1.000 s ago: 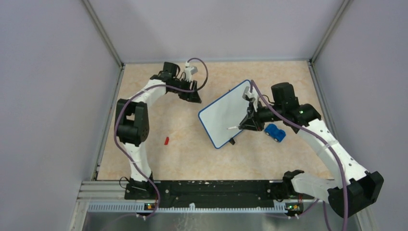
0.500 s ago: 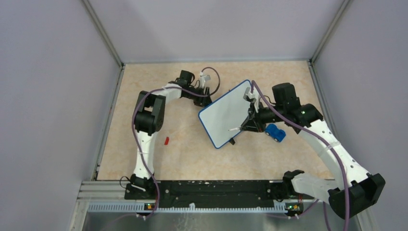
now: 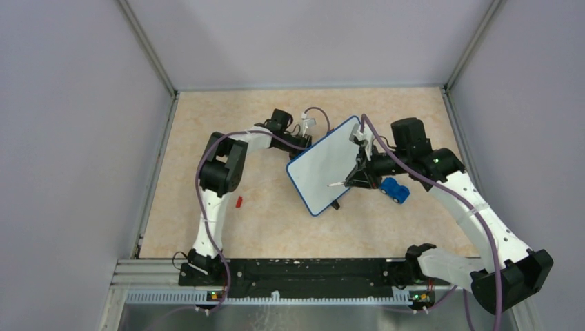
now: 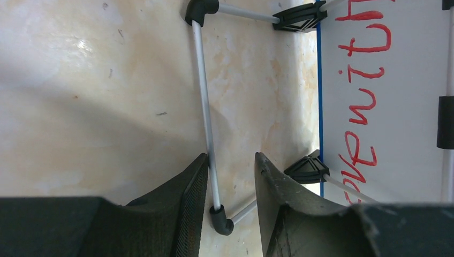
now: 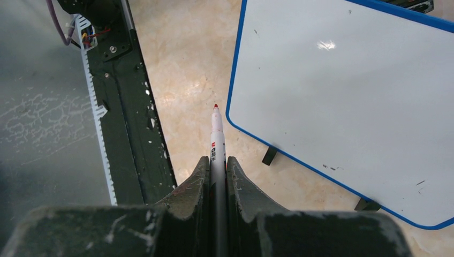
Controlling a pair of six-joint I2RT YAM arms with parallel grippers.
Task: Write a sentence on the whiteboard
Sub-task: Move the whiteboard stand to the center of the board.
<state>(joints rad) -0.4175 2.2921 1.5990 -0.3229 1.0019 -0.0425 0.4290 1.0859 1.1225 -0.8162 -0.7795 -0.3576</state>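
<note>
The whiteboard (image 3: 321,165) stands tilted on a thin metal stand at mid table. Its blue-rimmed face in the right wrist view (image 5: 342,91) is blank apart from a few specks. In the left wrist view its other side (image 4: 417,107) carries the sentence (image 4: 364,80), red handwritten letters. My left gripper (image 3: 308,131) is open at the board's far left edge, its jaws (image 4: 230,158) either side of the stand's grey rod (image 4: 203,96). My right gripper (image 3: 359,179) is shut on a white marker (image 5: 216,134), whose red tip points off the board's lower corner.
A blue toy car (image 3: 394,189) sits right of the board, under my right wrist. A small red cap (image 3: 239,202) lies on the table to the left. The black base rail (image 5: 123,107) runs along the near edge.
My left arm has moved a little right and down to the board's rear edge. My right arm and the marker have barely moved.
</note>
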